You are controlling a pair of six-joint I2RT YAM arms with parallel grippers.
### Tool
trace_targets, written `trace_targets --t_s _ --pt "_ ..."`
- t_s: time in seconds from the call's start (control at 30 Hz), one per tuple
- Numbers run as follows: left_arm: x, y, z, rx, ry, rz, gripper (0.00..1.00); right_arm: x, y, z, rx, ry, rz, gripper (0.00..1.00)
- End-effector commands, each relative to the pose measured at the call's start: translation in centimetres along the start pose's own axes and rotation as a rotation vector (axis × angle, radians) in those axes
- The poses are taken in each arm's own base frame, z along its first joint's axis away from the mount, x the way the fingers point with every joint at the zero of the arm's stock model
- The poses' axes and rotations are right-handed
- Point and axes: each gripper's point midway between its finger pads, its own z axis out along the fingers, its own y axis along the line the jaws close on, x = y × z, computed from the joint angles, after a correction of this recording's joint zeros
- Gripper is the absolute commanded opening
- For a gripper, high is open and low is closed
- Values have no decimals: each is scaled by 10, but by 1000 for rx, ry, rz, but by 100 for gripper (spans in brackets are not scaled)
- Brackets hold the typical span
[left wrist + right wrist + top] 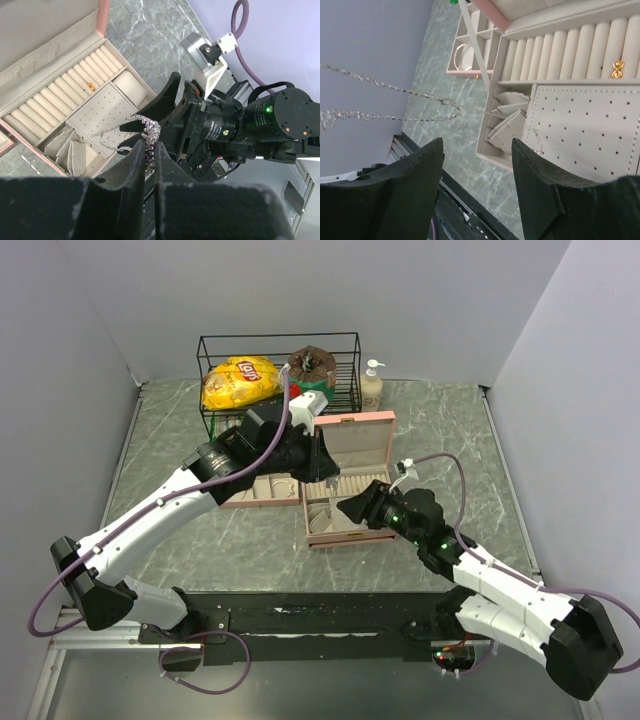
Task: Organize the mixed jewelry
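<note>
From above we see the left gripper (328, 477) and right gripper (346, 508) close together over the pink box (358, 443). Left wrist: fingers (131, 175) clamped on a glittering silver chain (148, 131) above the box; right wrist: fingers (420, 170) apart, fine links strung ahead

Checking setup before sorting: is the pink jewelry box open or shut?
Open. The pink jewelry box has its lid raised, leaving the ring rolls and dotted panel inside exposed.

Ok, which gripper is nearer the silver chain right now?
Left. The left gripper is shut on the silver chain, pinched between its fingers. The right gripper is open, facing it, with strands running beyond its fingertips.
</note>
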Motion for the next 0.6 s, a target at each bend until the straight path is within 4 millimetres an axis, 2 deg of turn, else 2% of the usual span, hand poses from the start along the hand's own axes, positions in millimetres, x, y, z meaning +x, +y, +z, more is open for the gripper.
trace_targets --t_s 0.0,0.17,0.57 --pt "-16 -14 -11 40 -65 3 1 -37 35 5 -79 -112 -9 63" --pt "-15 -10 -10 23 -62 5 1 -45 42 8 -90 -128 -12 62" --pt "-14 -14 -11 40 -59 9 1 -43 42 26 -99 -118 -14 60"
